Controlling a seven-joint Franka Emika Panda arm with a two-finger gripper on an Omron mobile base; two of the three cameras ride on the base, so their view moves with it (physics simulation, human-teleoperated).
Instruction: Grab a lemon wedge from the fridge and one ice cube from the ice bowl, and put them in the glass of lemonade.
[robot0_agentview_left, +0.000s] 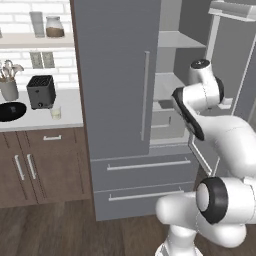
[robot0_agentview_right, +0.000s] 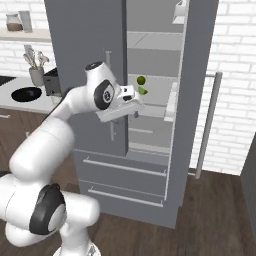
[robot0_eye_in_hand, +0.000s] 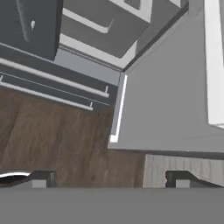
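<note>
Grey is the fridge (robot0_agentview_right: 85, 50), its right-hand door swung open with the shelves exposed, its left-hand door shut. The gripper (robot0_eye_in_hand: 111, 178) is seen in the hand view with both fingertips (robot0_eye_in_hand: 41, 178) far apart: jaws wide, nothing between them. They look down over the open door's edge, the two drawer fronts and the wood floor (robot0_eye_in_hand: 52, 140). In the right base view the hand sits at the mouth of the open compartment. The lemon wedge (robot0_agentview_right: 143, 91) lies on a shelf just beyond and slightly above the hand, clear of the jaws, touching or just beside a dark olive-green round fruit (robot0_agentview_right: 141, 80) above it; contact cannot be confirmed. Well away from the jaws, on the counter (robot0_agentview_left: 70, 117) past the shut door, stand the glass of lemonade (robot0_agentview_left: 55, 112), the ice bowl (robot0_agentview_left: 10, 111) and a toaster (robot0_agentview_left: 41, 91). The ice cube cannot be made out in the bowl
</note>
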